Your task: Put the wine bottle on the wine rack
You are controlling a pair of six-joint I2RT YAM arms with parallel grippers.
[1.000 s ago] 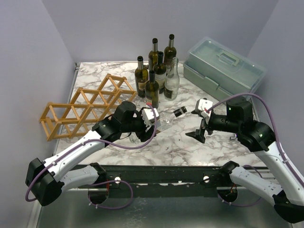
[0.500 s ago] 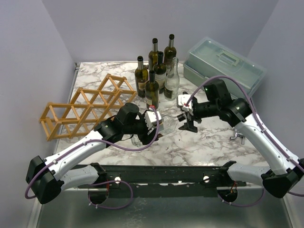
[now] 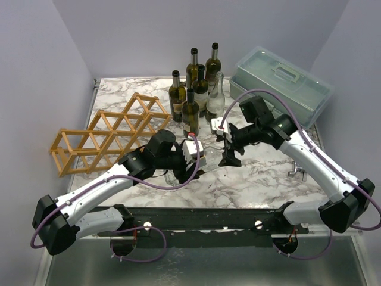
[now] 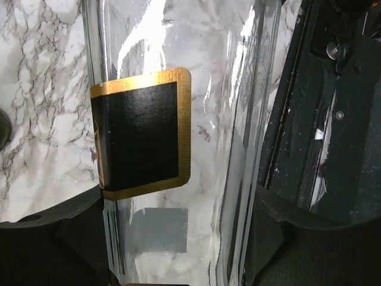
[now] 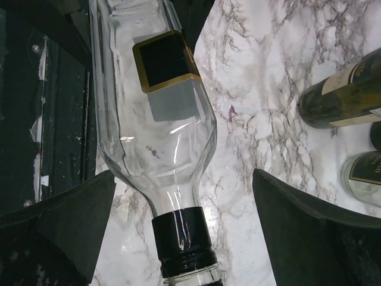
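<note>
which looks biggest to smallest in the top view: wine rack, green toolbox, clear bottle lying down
1-2. wine rack and pale green toolbox: about alike, and the toolbox sits farther back, so no ranking.
3. clear bottle, partly hidden.

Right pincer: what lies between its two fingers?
Right wrist view: the neck of the clear bottle lies inside the open right pincer, bare marble on each side.

I'm in a robot test cell. Plain lavender walls (image 3: 137,36) box in my marble-print surface (image 3: 262,179), black mounting rail (image 3: 208,218) at its near edge.
</note>
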